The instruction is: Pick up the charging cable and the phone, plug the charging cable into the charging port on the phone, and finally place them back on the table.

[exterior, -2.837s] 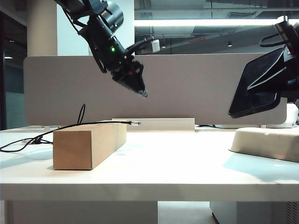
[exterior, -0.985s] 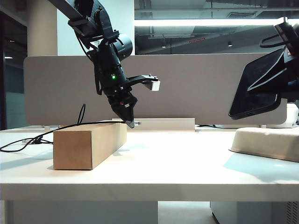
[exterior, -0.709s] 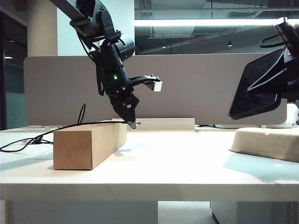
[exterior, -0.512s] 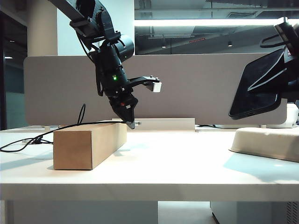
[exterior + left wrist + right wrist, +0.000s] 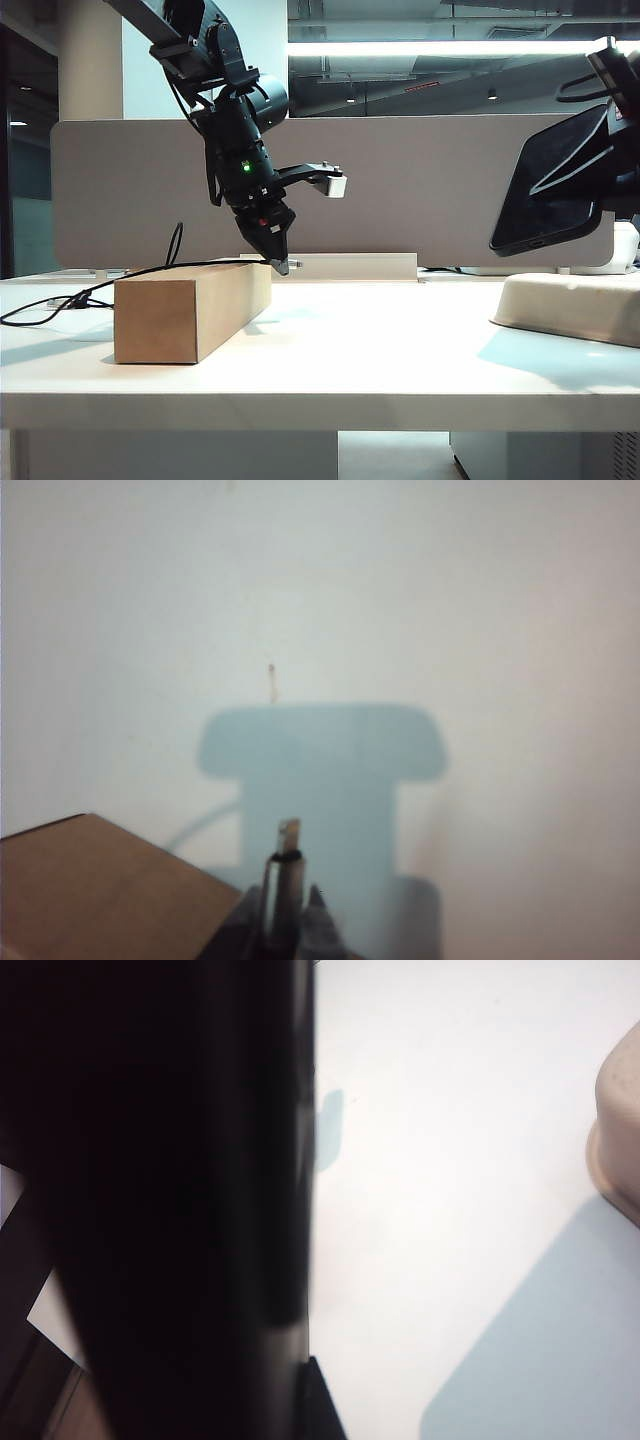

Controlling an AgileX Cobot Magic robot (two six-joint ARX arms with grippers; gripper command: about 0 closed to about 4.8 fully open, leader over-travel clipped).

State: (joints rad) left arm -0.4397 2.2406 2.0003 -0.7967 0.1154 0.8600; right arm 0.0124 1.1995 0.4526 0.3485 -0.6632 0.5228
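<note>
The black charging cable [image 5: 150, 270] runs from the table's left over the top of a cardboard box [image 5: 190, 310], and its silver plug tip [image 5: 292, 264] sticks out past the box's far end. My left gripper [image 5: 281, 266] points down at that end. In the left wrist view the left gripper [image 5: 287, 905] is shut on the plug body, with the plug tip [image 5: 288, 832] poking out beyond the fingers. High at the right, my right gripper [image 5: 612, 150] is shut on the black phone [image 5: 545, 190], held tilted in the air. The charging port [image 5: 536, 240] is on its lower short edge. The phone [image 5: 150, 1190] fills half the right wrist view.
An off-white shallow tray [image 5: 570, 300] lies on the white table [image 5: 330, 350] under the phone. A grey divider panel [image 5: 400, 190] closes off the back. The cable's slack loops off the table's left side behind the box.
The left gripper came down from above the box to the cable's plug end, then kept still over the last half second. The right arm and the phone have not moved.
</note>
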